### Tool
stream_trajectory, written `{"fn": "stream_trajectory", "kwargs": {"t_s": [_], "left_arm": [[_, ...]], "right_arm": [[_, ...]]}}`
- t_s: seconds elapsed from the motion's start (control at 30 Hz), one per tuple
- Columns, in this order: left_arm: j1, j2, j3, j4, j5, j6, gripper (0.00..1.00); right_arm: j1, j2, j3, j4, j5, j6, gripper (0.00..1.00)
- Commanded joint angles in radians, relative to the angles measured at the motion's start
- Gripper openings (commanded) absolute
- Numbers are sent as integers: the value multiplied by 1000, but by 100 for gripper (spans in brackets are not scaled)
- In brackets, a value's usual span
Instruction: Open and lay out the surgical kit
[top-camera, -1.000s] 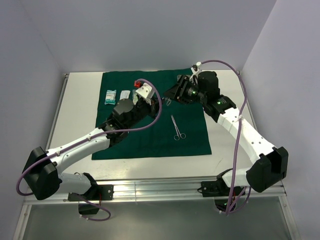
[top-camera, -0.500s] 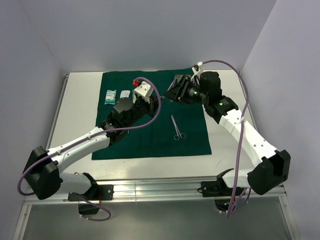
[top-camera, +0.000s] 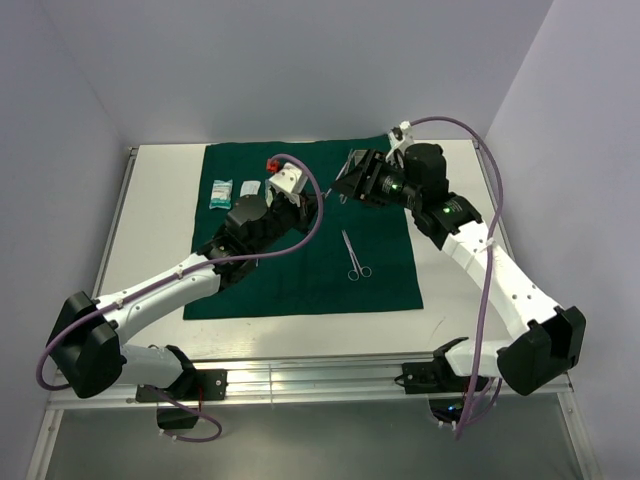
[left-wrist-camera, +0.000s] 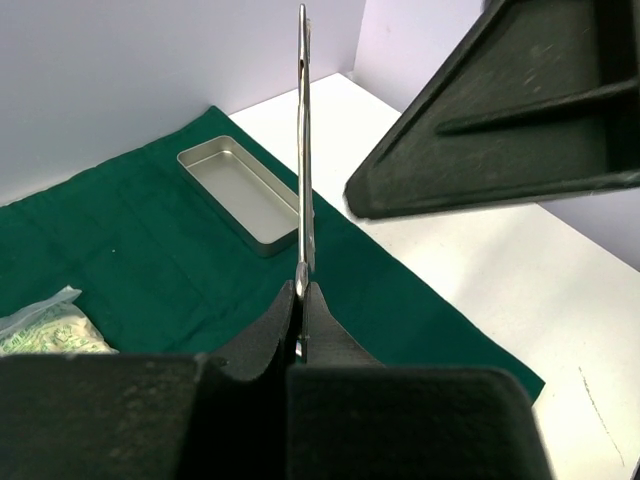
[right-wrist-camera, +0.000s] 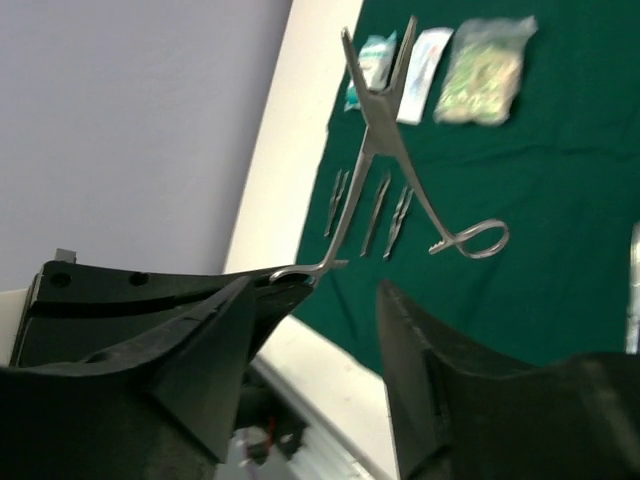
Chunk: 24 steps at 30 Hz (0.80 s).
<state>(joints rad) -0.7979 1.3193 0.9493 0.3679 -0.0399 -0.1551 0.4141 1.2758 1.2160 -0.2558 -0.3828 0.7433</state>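
we find the green cloth (top-camera: 300, 280) spread flat on the table (top-camera: 160, 200), with one pair of scissors (top-camera: 353, 255) lying on its right half. the left gripper (left-wrist-camera: 300, 300) is clamped tight on a slim steel tool (left-wrist-camera: 304, 150) that stands upright. seen edge-on, its kind cannot be told, and its top is cut off. the tray (left-wrist-camera: 240, 195) sits on the cloth beyond it; from above, the right arm mostly hides it. the right gripper (right-wrist-camera: 345, 285) has its fingers apart. a clamp (right-wrist-camera: 385, 150) hangs spread open over the cloth, one ring caught at a fingertip (right-wrist-camera: 270, 290), the other free. three packets (right-wrist-camera: 485, 70) and three small tools (right-wrist-camera: 378, 212) lie blurred on the cloth beyond.
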Motion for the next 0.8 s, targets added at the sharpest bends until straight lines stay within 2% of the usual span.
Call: {"fn": "stream_trajectory", "kwargs": {"t_s": [0.0, 0.07, 0.2, 0.57, 0.77], "left_arm": [[3, -35, 5, 43, 3, -12, 0], [6, -48, 2, 51, 18, -20, 0], [11, -68, -6, 60, 50, -56, 0], [19, -81, 6, 103, 146, -124, 0], [19, -80, 11, 98, 152, -150, 0]], "right_arm": [[-14, -79, 24, 13, 85, -116, 61], [-15, -110, 19, 21, 125, -176, 69], [-17, -135, 20, 21, 203, -245, 77], [-21, -53, 66, 68, 167, -298, 89], [-23, -43, 56, 128, 82, -268, 91]]}}
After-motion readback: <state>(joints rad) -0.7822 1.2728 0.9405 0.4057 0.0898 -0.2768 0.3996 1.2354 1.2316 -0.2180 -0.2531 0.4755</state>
